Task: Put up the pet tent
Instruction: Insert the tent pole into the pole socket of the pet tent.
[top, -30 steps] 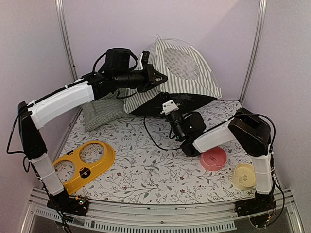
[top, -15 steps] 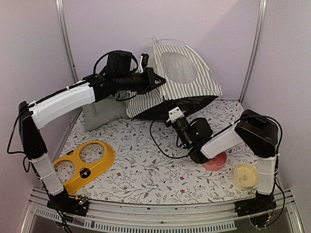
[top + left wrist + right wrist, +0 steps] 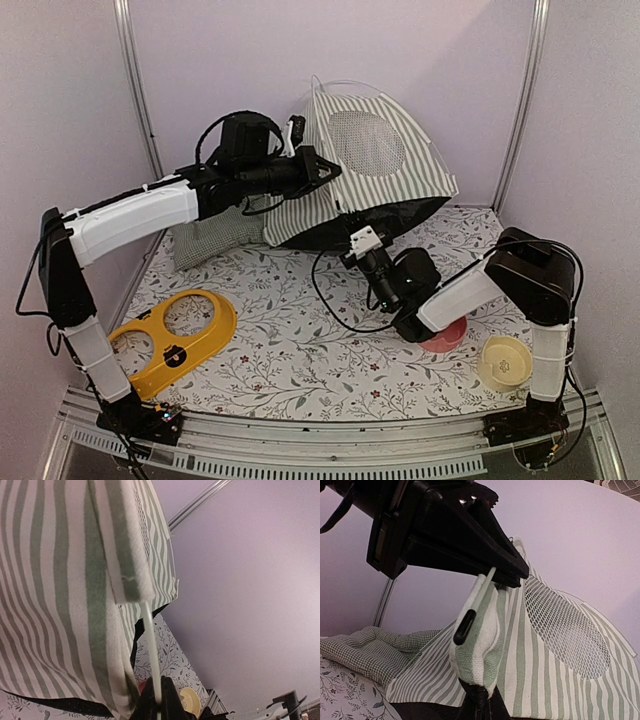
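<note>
While the pet tent (image 3: pixel 375 165) stands half-raised at the far side of the table (image 3: pixel 300 345), both arms hold it.
Left fingers (image 3: pixel 172 705) pinch the thin pole (image 3: pixel 150 645); right fingers (image 3: pixel 490 707) pinch the striped sleeve (image 3: pixel 477 645). The fabric is probably light and limp and the pole springy, so grip sleeves and pole ends, not the mesh (image 3: pixel 368 142).

Left gripper (image 3: pixel 333 172) raised, clamped; right gripper (image 3: pixel 479 698) raised too, clamped.

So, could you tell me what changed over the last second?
The right gripper drew back toward the near edge with the tent corner it holds; its arm now hides part of the pink bowl. The left gripper kept hold of the pole; the yellow tray stayed.
</note>
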Available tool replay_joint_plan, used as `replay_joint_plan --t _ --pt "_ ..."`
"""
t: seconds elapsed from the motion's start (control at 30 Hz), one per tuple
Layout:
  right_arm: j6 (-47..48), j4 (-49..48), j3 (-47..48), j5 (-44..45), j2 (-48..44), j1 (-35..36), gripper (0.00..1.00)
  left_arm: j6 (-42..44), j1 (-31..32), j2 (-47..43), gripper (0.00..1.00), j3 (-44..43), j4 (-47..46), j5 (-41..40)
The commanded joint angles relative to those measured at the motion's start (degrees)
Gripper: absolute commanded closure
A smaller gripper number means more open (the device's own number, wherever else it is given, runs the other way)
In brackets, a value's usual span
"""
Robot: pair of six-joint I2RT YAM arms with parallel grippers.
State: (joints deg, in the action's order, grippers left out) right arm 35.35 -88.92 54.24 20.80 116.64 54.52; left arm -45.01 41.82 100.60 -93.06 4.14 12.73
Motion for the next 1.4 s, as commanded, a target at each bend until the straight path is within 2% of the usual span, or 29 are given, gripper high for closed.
replay_joint_plan --t 0.0,0.4,0.83,1.17,1.37 --pt "-1.3 -10.1 -3.4 -0.1 2.3 2.9 1.00 3.9 -5.5 -6.9 1.00 0.5 -22.0 -11.1" --pt "-1.9 -9.7 -4.3 0.0 2.4 3.0 1.00 6.5 -5.4 -11.9 1.00 8.3 -34.5 -10.9" --pt "-6.9 -4.6 -5.4 -4.2 -1.1 1.8 1.00 9.0 -5.5 -13.0 1.00 10.1 -36.9 -6.2" --pt "-6.6 -2.9 -6.0 -5.1 -0.6 1.8 1.00 4.7 -6.5 -14.3 1.00 11.4 -42.0 -4.7" --pt "-6.7 -1.3 -5.5 -5.8 0.0 1.6 1.00 4.9 -7.3 -12.7 1.00 9.2 -41.6 -2.8"
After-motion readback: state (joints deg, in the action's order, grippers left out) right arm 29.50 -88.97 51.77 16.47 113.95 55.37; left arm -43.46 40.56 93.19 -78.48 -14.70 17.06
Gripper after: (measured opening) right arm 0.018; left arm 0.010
